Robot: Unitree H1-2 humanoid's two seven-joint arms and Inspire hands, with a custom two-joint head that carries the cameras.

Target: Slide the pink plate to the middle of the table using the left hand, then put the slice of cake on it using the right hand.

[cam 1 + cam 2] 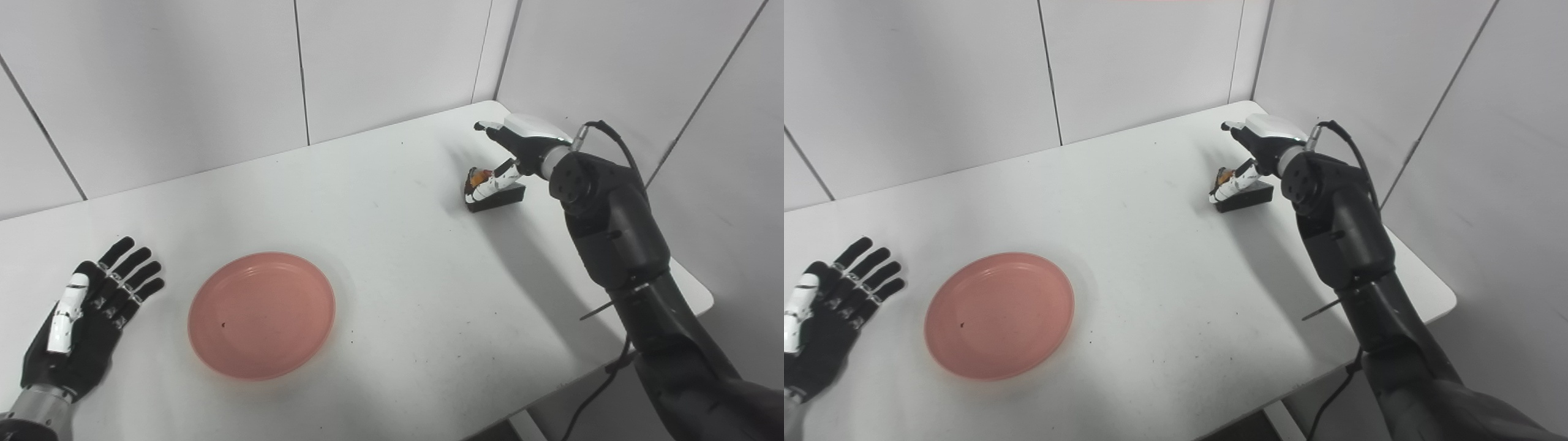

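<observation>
Spread flat at the near left of the white table, the left hand is seen palm up with its black fingers apart and pointing toward the far right; nothing is held in it. Its thumb, clad in white, lies along the left side of the palm. No contact with the plate is shown: a strip of bare tabletop lies between the fingertips and the plate's rim.

Just right of that hand, the pink plate is seen lying flat on the table, left of the middle and toward the near edge. A small dark speck is visible on its surface; otherwise nothing is carried by it.

A wide stretch of table, marked with a few small dark flecks, separates the plate from the far right corner. There the slice of cake is found, a dark wedge with an orange and white top, resting on the table well apart from the plate.

At the cake, the right hand is reached in from the right on its dark arm. Its white-clad thumb is laid against the near left side of the slice, while the other fingers are stretched out above and beyond it, apart from the thumb. The slice is not pinched: the hand is still open
</observation>
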